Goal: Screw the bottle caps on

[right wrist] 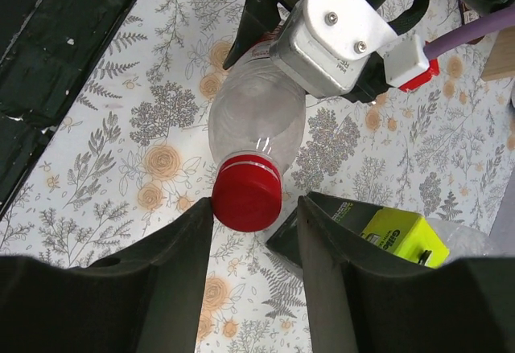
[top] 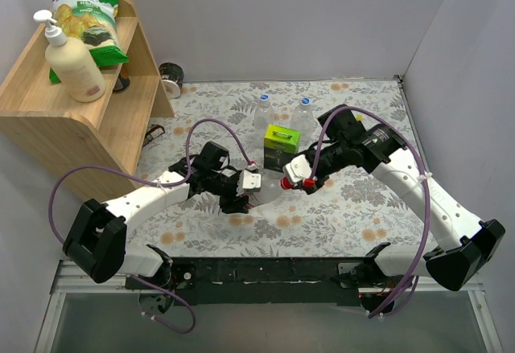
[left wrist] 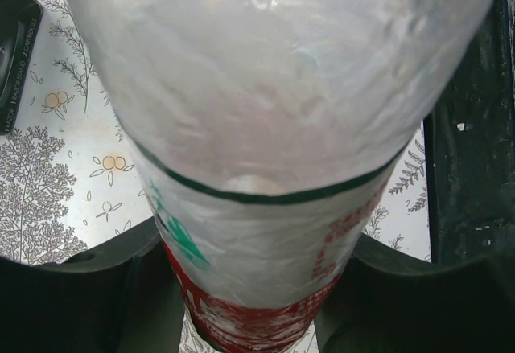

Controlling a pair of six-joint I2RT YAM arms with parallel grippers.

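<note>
My left gripper [top: 241,194] is shut on a clear bottle with a red-and-white label [left wrist: 265,128] and holds it tilted over the table, its fingers [left wrist: 72,297] on either side of the label. A red cap [right wrist: 247,194] sits on this bottle's neck. My right gripper [right wrist: 256,205] is open around the red cap: its left finger touches the cap's edge and its right finger stands apart. In the top view the right gripper [top: 291,178] meets the bottle [top: 269,190] mid-table. Two more clear bottles [top: 262,116] [top: 302,120] stand upright at the back, each wearing a blue cap [top: 264,96] [top: 305,100].
A green-and-black box [top: 282,142] stands just behind the grippers and also shows in the right wrist view [right wrist: 394,236]. A wooden shelf [top: 88,124] at the left carries a cream pump bottle [top: 74,67] and a chips bag [top: 88,11]. A dark-topped tub [top: 170,78] sits beside it.
</note>
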